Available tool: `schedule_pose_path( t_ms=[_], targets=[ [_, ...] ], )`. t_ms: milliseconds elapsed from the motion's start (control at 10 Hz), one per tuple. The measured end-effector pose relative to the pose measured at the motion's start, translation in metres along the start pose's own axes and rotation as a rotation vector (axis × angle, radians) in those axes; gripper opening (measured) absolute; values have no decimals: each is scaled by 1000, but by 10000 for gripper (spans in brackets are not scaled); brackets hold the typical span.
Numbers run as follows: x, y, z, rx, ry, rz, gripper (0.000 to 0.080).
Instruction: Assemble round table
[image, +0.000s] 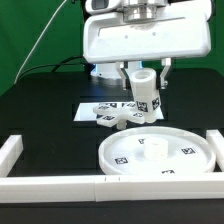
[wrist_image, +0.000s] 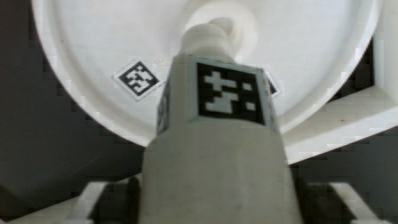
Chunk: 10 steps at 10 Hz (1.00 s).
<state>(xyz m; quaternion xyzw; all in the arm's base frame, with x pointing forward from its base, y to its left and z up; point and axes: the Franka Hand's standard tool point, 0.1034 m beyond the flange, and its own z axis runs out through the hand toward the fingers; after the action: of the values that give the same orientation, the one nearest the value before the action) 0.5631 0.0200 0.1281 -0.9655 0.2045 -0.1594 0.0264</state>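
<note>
Exterior view: a short cylindrical leg (image: 146, 92) is held upright in the jaws, lifted clear of the black table (image: 45, 100), above the far rim of the large round disc (image: 103, 152). The disc is laid flat, rim up, with a small raised hub at its centre. The cross-shaped foot (image: 118, 118) is seen just beyond the disc's far rim, lying on or at the edge of the marker board (image: 88, 108). The step in hand is judged to be the carrying of the leg to the disc. For the next move, the leg would need to be centred over the hub, held upright, and lowered.

Wrist view: the foreground is filled by the leg (wrist_image: 214, 140), its tag turned to the camera, with the disc (wrist_image: 89, 40) behind it. The jaws are closed to the leg's width and clamped on its two sides; nothing else is touched.
</note>
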Motion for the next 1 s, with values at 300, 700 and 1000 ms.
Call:
schedule_pose_path(
  t_ms=[300, 700, 1000],
  targets=[
    [0, 0, 0, 0, 0, -3, 406],
    [0, -29, 3, 9, 66, -149, 406],
    [1, -27, 5, 9, 81, -161, 406]
  ],
)
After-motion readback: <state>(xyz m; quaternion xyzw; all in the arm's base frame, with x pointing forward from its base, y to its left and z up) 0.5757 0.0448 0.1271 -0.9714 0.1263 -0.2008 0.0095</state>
